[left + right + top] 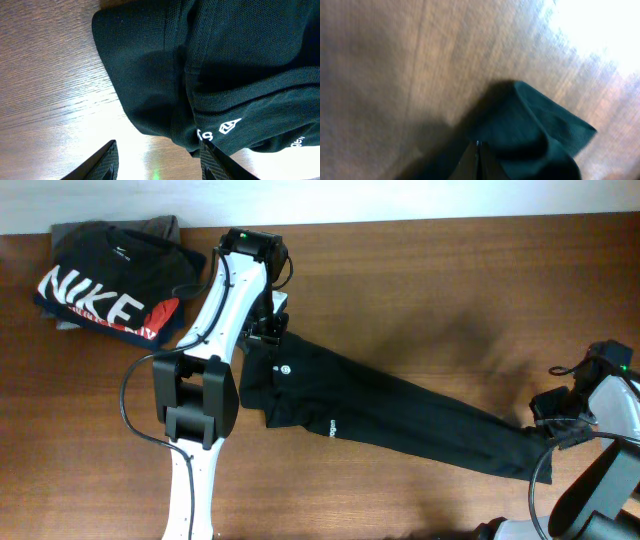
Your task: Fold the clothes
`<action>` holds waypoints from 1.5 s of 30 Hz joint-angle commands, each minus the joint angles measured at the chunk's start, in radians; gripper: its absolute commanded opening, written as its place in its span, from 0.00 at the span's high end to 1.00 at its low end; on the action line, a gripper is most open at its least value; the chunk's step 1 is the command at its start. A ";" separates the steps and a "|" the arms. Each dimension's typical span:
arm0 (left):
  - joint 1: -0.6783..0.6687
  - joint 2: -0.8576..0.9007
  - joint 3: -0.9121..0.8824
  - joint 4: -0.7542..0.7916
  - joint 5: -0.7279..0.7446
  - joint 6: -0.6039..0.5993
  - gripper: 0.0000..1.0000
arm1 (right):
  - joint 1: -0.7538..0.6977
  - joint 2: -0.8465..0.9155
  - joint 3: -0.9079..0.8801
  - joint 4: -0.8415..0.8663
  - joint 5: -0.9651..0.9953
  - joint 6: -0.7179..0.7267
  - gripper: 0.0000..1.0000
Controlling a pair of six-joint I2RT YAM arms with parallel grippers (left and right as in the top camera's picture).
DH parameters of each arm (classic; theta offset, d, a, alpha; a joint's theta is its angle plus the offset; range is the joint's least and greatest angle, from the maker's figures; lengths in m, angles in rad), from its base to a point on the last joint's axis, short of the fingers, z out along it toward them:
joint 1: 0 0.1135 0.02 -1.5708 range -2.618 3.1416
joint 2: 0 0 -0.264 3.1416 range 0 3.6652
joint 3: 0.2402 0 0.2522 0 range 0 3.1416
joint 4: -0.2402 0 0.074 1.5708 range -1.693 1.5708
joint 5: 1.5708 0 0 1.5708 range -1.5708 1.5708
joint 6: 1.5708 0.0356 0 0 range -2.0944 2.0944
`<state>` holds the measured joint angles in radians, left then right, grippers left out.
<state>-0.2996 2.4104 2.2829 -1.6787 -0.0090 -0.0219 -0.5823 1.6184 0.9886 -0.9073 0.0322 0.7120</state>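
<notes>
The clothes [400,405], a black garment, lie stretched in a long band from centre-left to lower right on the wooden table [450,280]. A small white round tag [283,367] shows near the left end. My left gripper [265,330] is over that end and stands open [160,167]. One finger [215,160] is above the fabric edge [165,90] by the white print, and the other finger [105,162] is over bare wood. My right gripper [555,418] is at the far right end, and its jaws [477,152] are shut on a fold of the clothes [540,130].
A stack of folded garments topped by a black T-shirt with white NIKE lettering [100,285] sits at the back left corner. The left arm's white links [200,370] run beside the garment's left end. The right arm's cable [540,470] loops near the front right edge.
</notes>
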 commanded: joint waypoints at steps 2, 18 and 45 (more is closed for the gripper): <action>0.006 -0.026 -0.007 0.004 -0.007 0.016 0.47 | 0.006 -0.007 -0.007 0.045 0.002 0.040 0.96; 0.007 -0.026 -0.007 0.018 -0.014 0.016 0.47 | -0.001 -0.037 0.208 -0.234 -0.126 -0.137 0.96; 0.004 -0.026 -0.007 0.029 -0.014 0.016 0.47 | 0.000 -0.017 0.026 -0.102 -0.080 -0.225 0.44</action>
<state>-0.2996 2.4104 2.2826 -1.6535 -0.0128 -0.0219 -0.5827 1.5814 1.0237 -1.0092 -0.0467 0.4885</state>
